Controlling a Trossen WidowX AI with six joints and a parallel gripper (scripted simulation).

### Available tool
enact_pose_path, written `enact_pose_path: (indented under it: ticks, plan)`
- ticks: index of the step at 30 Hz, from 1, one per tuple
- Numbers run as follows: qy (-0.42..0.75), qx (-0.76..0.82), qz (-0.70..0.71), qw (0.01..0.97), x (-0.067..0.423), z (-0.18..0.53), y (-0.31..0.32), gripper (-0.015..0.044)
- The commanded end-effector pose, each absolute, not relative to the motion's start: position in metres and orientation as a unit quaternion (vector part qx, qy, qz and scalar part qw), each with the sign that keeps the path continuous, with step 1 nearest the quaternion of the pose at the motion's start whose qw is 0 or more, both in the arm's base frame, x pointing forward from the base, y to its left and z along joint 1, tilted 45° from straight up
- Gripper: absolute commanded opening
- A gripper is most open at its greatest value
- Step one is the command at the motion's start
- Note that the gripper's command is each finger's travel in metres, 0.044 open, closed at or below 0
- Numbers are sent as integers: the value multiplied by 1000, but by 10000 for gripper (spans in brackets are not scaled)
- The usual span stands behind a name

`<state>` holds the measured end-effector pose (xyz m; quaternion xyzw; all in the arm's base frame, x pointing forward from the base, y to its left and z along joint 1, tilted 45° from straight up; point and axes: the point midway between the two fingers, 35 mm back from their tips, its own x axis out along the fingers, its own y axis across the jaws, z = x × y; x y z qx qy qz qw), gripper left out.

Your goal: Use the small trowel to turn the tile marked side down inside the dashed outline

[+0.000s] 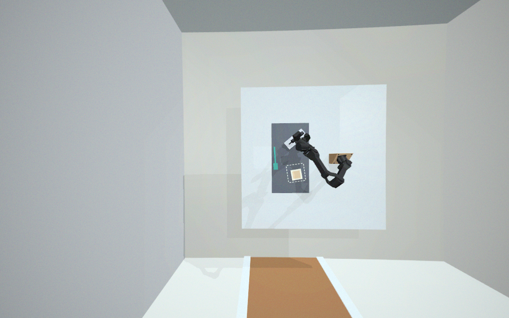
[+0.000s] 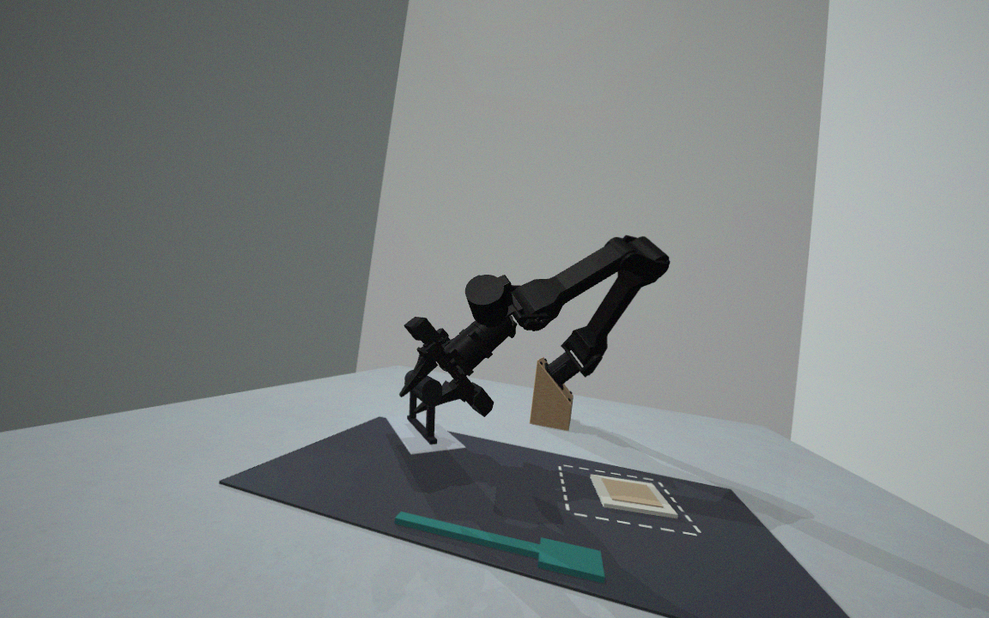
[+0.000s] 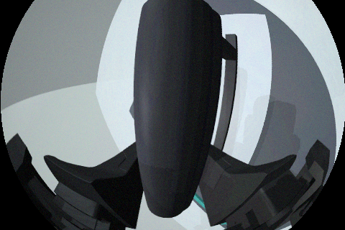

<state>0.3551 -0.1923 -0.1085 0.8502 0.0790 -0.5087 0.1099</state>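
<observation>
My gripper [image 1: 296, 137] [image 2: 440, 378] [image 3: 171, 139] is shut on the thick black handle [image 3: 175, 106] of a trowel with a flat white blade [image 1: 289, 142] [image 2: 430, 445] [image 3: 249, 72]. The trowel is at the far corner of the dark mat [image 1: 284, 132] [image 2: 344, 476], its blade low on or just above it. The tile [image 1: 295, 174] [image 2: 631, 493], pale with a tan square face up, lies flat inside the dashed outline [image 1: 286, 174] [image 2: 636, 523], well away from the gripper.
A teal flat tool [image 1: 275, 158] [image 2: 498, 542] lies on the mat's edge, on the side away from the arm. The arm's wooden base block [image 1: 333, 158] [image 2: 548, 399] stands on the white table [image 1: 359, 118] [image 2: 99, 492] behind the mat.
</observation>
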Motion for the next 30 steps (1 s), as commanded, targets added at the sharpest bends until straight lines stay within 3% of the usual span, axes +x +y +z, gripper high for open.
enact_pose_path:
  ticks: [1, 8, 30]
  plan:
    - [28, 829, -552, 86, 353, -117, -208, 0]
    - [-37, 787, -613, 55, 343, -131, -219, 0]
    - [-39, 786, -614, 54, 345, -141, -211, 0]
